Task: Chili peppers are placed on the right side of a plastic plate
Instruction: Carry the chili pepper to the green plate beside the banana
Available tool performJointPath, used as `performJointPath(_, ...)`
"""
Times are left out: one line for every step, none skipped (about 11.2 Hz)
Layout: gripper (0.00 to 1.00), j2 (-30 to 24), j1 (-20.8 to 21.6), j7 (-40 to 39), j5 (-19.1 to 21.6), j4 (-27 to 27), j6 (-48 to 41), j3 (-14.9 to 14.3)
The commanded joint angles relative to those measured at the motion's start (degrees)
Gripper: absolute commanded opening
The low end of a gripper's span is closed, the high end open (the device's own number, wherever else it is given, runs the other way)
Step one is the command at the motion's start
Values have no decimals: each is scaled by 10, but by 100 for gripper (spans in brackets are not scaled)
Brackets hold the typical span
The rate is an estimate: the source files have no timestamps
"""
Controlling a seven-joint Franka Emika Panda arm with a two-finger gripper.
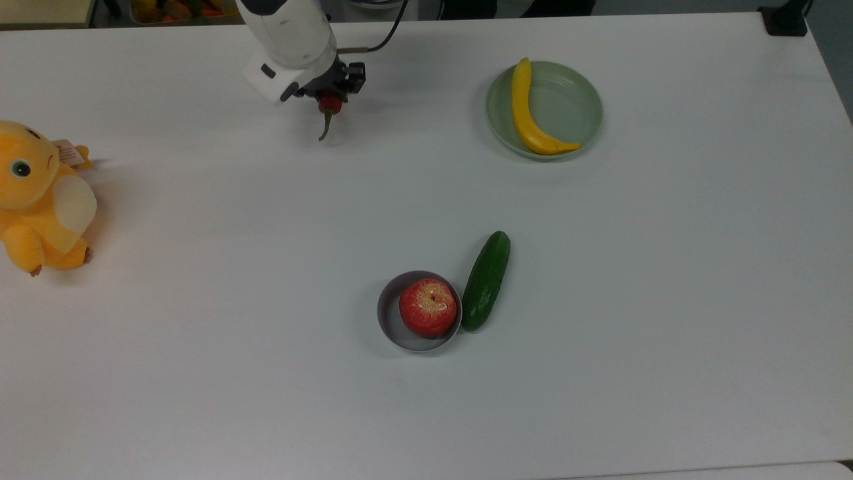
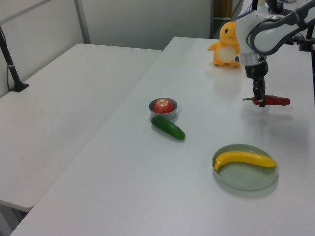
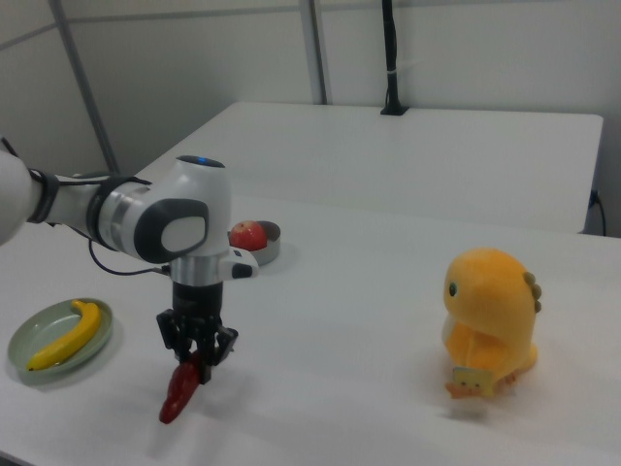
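Observation:
My gripper [image 1: 328, 101] [image 2: 259, 101] [image 3: 194, 370] is shut on the dark red chili pepper [image 2: 275, 101] [image 3: 178, 395] near its stem end and holds it above the table. In the top view the pepper [image 1: 329, 104] shows foreshortened under the wrist, its green stem [image 1: 325, 125] pointing down. In the left view it lies level, pointing right. The pale green plastic plate [image 1: 576, 101] [image 2: 246, 177] [image 3: 49, 361] stands far off on the top view's right, with a yellow banana [image 1: 526, 113] [image 2: 244, 159] [image 3: 60, 336] lying in it.
A grey bowl [image 1: 390, 321] holding a red apple [image 1: 428, 307] sits mid-table, a dark green cucumber [image 1: 486, 281] touching its right side in the top view. A yellow plush toy [image 1: 40, 197] [image 3: 490, 321] sits at the top view's left edge.

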Motion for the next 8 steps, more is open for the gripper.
performJointPath(0,-41,7,35,1,-9,-40,53)
performJointPath(0,-40,7,67,1,-9,-39,81)
performJointPath(0,-39,7,94,3,-9,-38,104)
performJointPath(0,-38,8,116,16,-9,-33,128)
performJointPath(1,-37,9,128,31,-9,-25,149)
performJointPath(1,-36,11,130,52,-9,-10,157)
performJointPath(2,-33,11,130,72,-9,16,176)
performJointPath(3,-24,12,130,81,-10,45,193)
